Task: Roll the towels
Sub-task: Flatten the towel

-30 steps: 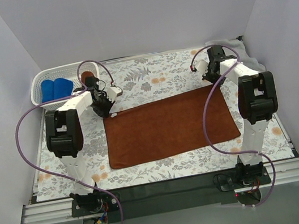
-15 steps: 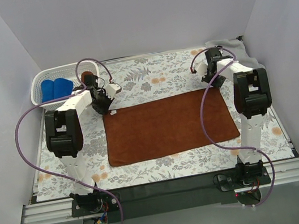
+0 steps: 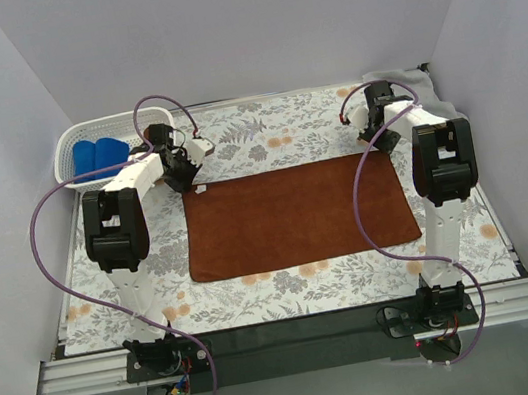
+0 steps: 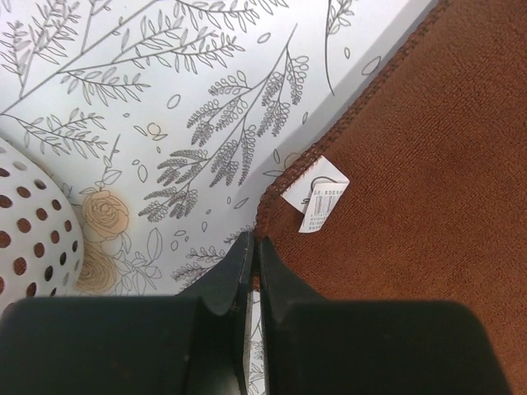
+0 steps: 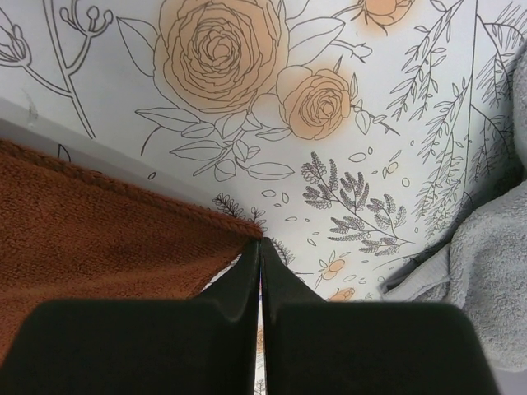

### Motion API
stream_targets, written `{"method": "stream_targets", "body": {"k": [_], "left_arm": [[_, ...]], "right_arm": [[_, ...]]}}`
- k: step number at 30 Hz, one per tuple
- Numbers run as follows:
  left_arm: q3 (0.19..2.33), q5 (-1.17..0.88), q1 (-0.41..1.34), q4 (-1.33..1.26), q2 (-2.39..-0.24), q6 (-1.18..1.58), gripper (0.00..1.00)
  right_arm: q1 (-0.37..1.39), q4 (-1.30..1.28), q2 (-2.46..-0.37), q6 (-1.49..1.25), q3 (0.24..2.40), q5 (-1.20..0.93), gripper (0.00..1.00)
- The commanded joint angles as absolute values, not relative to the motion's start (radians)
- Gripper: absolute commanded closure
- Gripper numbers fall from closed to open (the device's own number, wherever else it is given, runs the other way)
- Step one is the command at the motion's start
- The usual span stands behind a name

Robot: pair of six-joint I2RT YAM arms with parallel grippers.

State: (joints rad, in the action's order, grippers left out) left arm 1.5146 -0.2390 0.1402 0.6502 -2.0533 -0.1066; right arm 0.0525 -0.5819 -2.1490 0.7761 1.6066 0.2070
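A rust-brown rectangular cloth towel (image 3: 297, 214) lies spread flat on the middle of the flower-printed tabletop (image 3: 254, 138), its long sides running left to right. The left end effector (image 3: 187, 180) sits at the towel's far left corner. In the left wrist view its two black fingers are clenched together (image 4: 254, 243) with the hemmed corner of the cloth pinched between the tips. A small white printed label (image 4: 317, 197) sticks out of the hem just beside them.

The right end effector (image 3: 383, 137) sits at the far right corner. In the right wrist view it is likewise clenched (image 5: 260, 243), the pointed corner of the brown cloth caught between its fingertips.

A white perforated plastic basket (image 3: 64, 155) stands at the far left of the tabletop, near the left end effector, with two bright blue rolled towels (image 3: 100, 156) inside. A light grey crumpled towel (image 3: 423, 90) lies at the far right corner, just beyond the right end effector.
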Motion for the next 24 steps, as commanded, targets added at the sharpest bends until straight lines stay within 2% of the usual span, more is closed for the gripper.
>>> {"method": "stream_targets", "body": {"k": [1, 7, 8, 9, 10, 11, 12, 13, 15, 20, 22, 24], "left_arm": [[1.563, -0.239, 0.133, 0.634, -2.046, -0.106, 1.0], [1.572, -0.241, 0.133, 0.634, -2.059, -0.11, 1.0], [1.574, -0.241, 0.133, 0.634, -2.062, -0.112, 0.96], [1.575, -0.238, 0.133, 0.64, -2.065, -0.112, 0.82], [1.58, -0.239, 0.133, 0.641, -2.068, -0.112, 0.77], [1.582, -0.244, 0.133, 0.646, -2.065, -0.11, 0.73], [1.586, -0.261, 0.133, 0.646, -2.062, -0.109, 0.68], [1.589, -0.273, 0.133, 0.647, -2.05, -0.106, 0.66], [1.611, -0.305, 0.133, 0.664, -2.034, -0.097, 0.64], [1.634, -0.405, 0.133, 0.806, -1.918, -0.129, 0.62], [1.554, -0.474, 0.133, 0.848, -1.823, -0.178, 0.63], [1.455, -0.505, 0.133, 0.923, -1.728, -0.259, 0.64]], "right_arm": [[0.032, -0.597, -2.129, 0.767, 1.643, 0.213, 0.99], [0.023, -0.606, -2.141, 0.775, 1.675, 0.204, 0.99], [0.023, -0.61, -2.146, 0.778, 1.678, 0.201, 0.99], [0.025, -0.614, -2.152, 0.776, 1.687, 0.202, 0.99], [0.025, -0.623, -2.164, 0.772, 1.693, 0.21, 0.96], [0.023, -0.627, -2.167, 0.769, 1.7, 0.21, 0.9], [0.023, -0.632, -2.166, 0.761, 1.704, 0.206, 0.8], [0.023, -0.634, -2.16, 0.756, 1.707, 0.201, 0.75], [0.023, -0.641, -2.143, 0.746, 1.721, 0.199, 0.65], [0.014, -0.738, -2.048, 0.739, 1.72, 0.164, 0.64], [0.012, -0.814, -1.959, 0.753, 1.653, 0.074, 0.64], [0.014, -0.897, -1.864, 0.77, 1.586, -0.013, 0.58]]}}
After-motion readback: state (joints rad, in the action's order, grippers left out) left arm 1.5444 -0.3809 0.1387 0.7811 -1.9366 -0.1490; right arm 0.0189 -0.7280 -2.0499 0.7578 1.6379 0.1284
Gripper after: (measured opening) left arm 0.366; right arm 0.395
